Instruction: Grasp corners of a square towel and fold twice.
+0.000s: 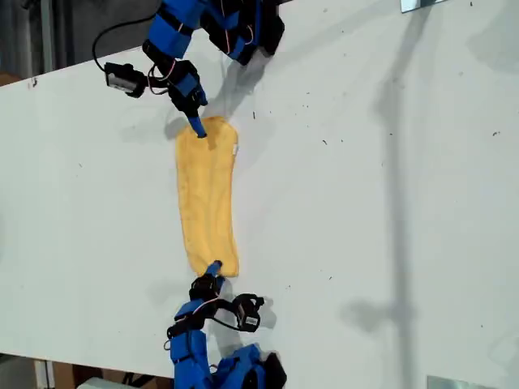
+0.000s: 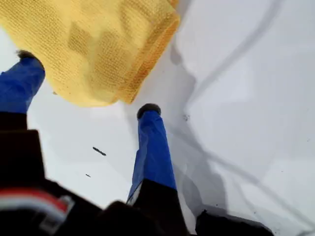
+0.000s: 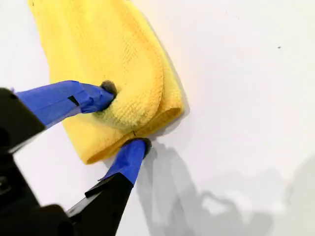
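Lying folded lengthwise, towel (image 1: 208, 194), bare white table (image 1: 365, 203) around

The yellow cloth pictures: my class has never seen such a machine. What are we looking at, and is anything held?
Two small blue robot arms work at a white table. One picture looks down on everything; the other two come from cameras riding on each arm's pincer. A yellow cloth, folded into a long strip, lies between the arms. My first pincer is open astride one end. My second pincer touches the other end on both sides; whether it truly grips, I cannot tell.
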Controlling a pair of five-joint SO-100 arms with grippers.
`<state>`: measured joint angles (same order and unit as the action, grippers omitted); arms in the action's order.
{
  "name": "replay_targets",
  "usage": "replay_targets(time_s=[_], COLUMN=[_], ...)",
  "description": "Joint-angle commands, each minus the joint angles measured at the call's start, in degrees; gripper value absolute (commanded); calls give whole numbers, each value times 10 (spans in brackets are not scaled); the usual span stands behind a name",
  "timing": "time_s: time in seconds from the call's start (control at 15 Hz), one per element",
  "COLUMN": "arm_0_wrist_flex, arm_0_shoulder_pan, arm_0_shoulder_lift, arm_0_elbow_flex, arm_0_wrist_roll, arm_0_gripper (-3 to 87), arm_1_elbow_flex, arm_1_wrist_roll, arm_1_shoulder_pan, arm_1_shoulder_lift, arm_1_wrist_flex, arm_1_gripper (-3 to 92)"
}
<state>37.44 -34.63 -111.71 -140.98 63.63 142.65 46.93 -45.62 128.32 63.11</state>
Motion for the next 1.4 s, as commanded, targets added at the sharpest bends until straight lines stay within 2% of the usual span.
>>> replay_targets(time_s=[0.0, 0.07, 0.2, 0.33, 0.53, 0.87, 0.93, 1.07, 1.13, 1.33], arm_0_wrist_flex=[-18, -7, 11, -1, -5, 4, 10, 21, 23, 22], arm_0_shoulder_pan=[-54, -68, -81, -76, -52, -81, -85, -94, -98, -98], arm_0_shoulder_lift=[-175, -225, -285, -281, -164, -292, -308, -317, -321, -320], arm_0_elbow_flex=[-119, -152, -187, -185, -108, -196, -206, -214, -216, -216], arm_0_wrist_roll=[58, 76, 99, 76, 52, 100, 113, 142, 145, 145], arm_0_gripper=[173, 173, 173, 173, 173, 173, 173, 173, 173, 173], arm_1_elbow_flex=[-46, -87, -221, -287, -342, -515, -526, -514, -497, -371], arm_1_wrist_roll=[-15, -15, -21, -27, -33, -40, -40, -37, -37, -33], arm_1_shoulder_pan=[-22, -22, -11, 4, 21, 29, 29, 10, -7, -58], arm_1_shoulder_lift=[-112, -202, -383, -436, -471, -621, -630, -631, -625, -538], arm_1_wrist_flex=[-58, -73, -41, -29, -24, 49, 60, 74, 77, 44], arm_1_gripper=[394, 397, 400, 398, 394, 380, 343, 32, 0, 0])
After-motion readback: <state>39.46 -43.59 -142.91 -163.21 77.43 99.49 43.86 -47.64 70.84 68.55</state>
